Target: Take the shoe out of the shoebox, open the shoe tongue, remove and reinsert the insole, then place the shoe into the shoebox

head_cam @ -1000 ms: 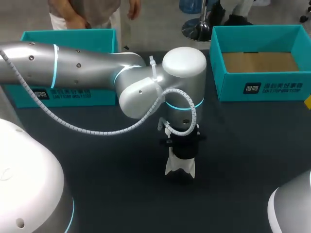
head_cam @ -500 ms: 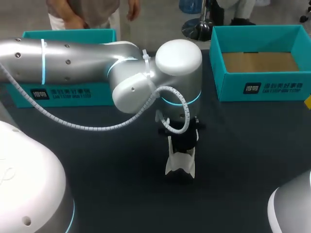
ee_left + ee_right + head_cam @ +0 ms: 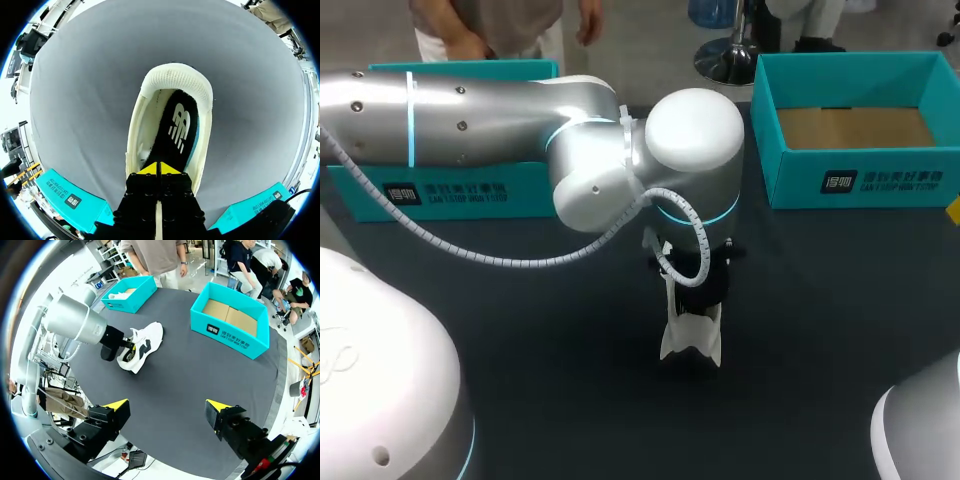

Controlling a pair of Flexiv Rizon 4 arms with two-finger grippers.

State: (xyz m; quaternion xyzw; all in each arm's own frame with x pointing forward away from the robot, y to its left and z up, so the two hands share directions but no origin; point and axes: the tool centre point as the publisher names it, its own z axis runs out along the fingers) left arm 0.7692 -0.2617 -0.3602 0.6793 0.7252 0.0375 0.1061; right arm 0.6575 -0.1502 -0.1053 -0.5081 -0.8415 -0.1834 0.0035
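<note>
Dark label (image 3: 840, 181), white print, on front wall of right shoebox (image 3: 790, 190); likewise on left shoebox (image 3: 525, 200). Print too small to read. White logo (image 3: 181, 127) on black insole (image 3: 176, 100).

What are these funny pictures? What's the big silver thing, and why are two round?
It's a robot with two arms. One picture looks down from above the table; the round ones come from a camera on each wrist. The left arm is over a white shoe on the table. The left gripper is shut, down inside the shoe above the black insole. The right gripper is open and holds nothing. At the back stand a left box and an empty right box.
</note>
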